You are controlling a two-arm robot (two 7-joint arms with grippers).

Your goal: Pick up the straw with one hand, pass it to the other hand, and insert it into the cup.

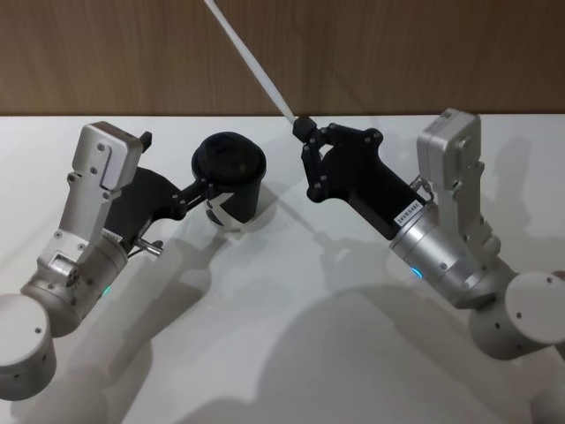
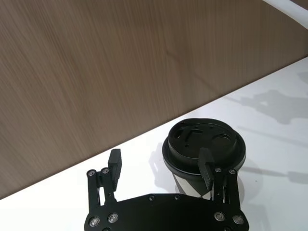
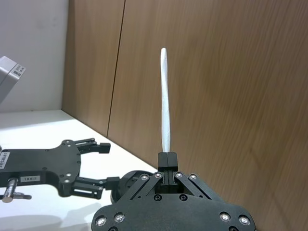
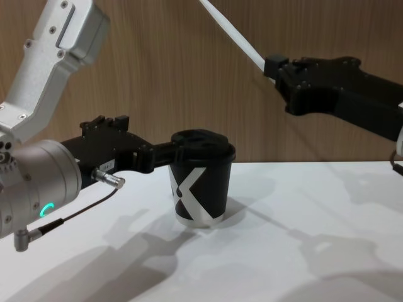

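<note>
The black lidded cup [image 1: 231,177] [image 4: 200,176] stands upright on the white table [image 1: 291,336], showing a white angular logo. My left gripper [image 1: 179,166] [image 2: 160,166] is open beside the cup, with one finger [image 2: 206,166] against the cup's [image 2: 192,139] rim and the other out in free air. My right gripper [image 1: 303,126] [image 4: 272,68] [image 3: 167,156] hangs in the air to the right of the cup, shut on the lower end of the white straw [image 1: 256,66] [image 3: 165,106] [image 4: 236,41]. The straw slants up and to the left, above the cup.
A wood-panelled wall [image 1: 397,53] rises right behind the table's far edge. A thin dark cable with a metal plug [image 4: 110,181] hangs from my left wrist above the table. Bare table surface lies in front of the cup and between the arms.
</note>
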